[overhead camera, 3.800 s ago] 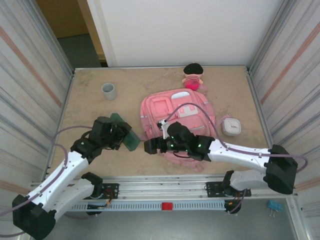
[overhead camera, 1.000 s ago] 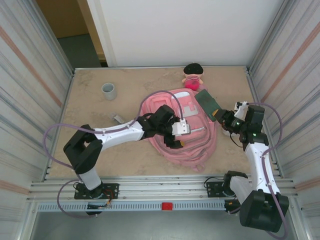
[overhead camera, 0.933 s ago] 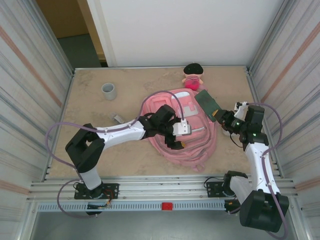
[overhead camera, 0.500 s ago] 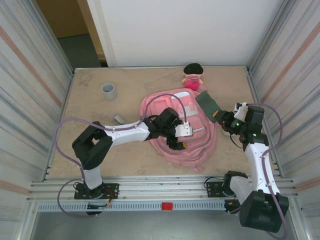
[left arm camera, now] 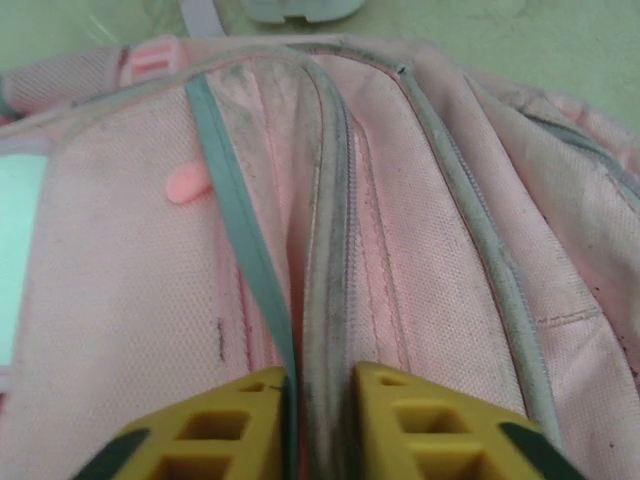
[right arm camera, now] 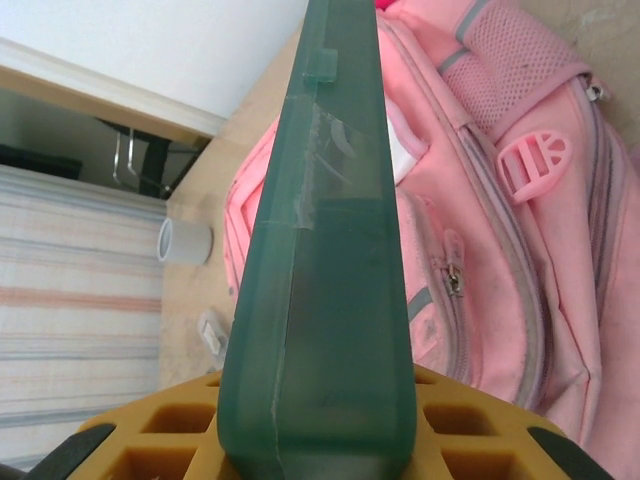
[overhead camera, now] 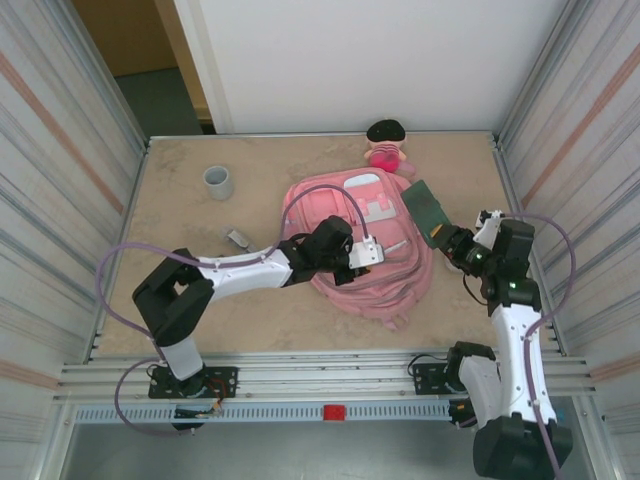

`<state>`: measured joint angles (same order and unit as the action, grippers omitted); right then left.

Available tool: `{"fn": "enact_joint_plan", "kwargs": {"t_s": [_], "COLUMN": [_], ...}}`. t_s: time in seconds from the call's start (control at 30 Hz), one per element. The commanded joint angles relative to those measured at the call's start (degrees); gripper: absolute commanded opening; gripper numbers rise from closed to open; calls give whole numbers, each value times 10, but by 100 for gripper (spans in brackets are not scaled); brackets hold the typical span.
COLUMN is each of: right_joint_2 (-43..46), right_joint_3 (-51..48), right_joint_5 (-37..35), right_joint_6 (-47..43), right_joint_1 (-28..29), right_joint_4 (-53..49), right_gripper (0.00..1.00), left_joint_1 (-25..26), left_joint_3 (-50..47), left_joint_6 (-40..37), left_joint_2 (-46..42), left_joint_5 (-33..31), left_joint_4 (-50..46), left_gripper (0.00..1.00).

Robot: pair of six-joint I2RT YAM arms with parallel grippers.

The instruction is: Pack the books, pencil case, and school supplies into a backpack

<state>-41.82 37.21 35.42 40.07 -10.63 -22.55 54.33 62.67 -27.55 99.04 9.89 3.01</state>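
From the wrist view, the left pincer (left arm camera: 318, 388) pinches a backpack (left arm camera: 110, 300) seam.

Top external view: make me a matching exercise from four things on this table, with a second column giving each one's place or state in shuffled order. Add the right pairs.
Things
1. grey cup
2. plush doll
3. dark green case
4. backpack

Places or states
A. clamped edge-on in the right tool
B. lying flat, a seam pinched by the left tool
C. at the far edge of the table, beside the top of the backpack
D. standing upright on its own at far left

Pairs: 1-D, 2-C, 3-A, 4-B
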Motion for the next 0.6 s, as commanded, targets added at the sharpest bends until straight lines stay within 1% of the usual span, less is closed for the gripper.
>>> {"fn": "enact_joint_plan", "kwargs": {"t_s": [0.0,0.13,0.27,0.37,0.43,0.57], "right_joint_2": [49,106,148,164,166,158], "right_joint_3": [7,18,50,74,81,81], "right_joint_5": [-33,-72,-134,-167,-164,-111], "right_joint_6": [20,39,41,42,43,42], "right_joint_1": [-5,-4,-5,-4,-4,-4], "right_joint_4": [-21,-77,-183,-247,-276,-316], "right_gripper": [31,32,32,33,33,32], "left_joint_1": [-6,-7,-10,-13,-18,-29], "left_joint_3": [-6,-3,3,5,4,-8], "left_joint_6": [39,73,125,172,207,272], "left_joint_2": [-41,-66,-100,-126,-142,-167], "left_joint_5": [-23,-40,-49,-71,-75,-76], "left_joint_4": [28,10,-13,-29,-32,-17], "left_gripper": [13,9,7,6,5,3]}}
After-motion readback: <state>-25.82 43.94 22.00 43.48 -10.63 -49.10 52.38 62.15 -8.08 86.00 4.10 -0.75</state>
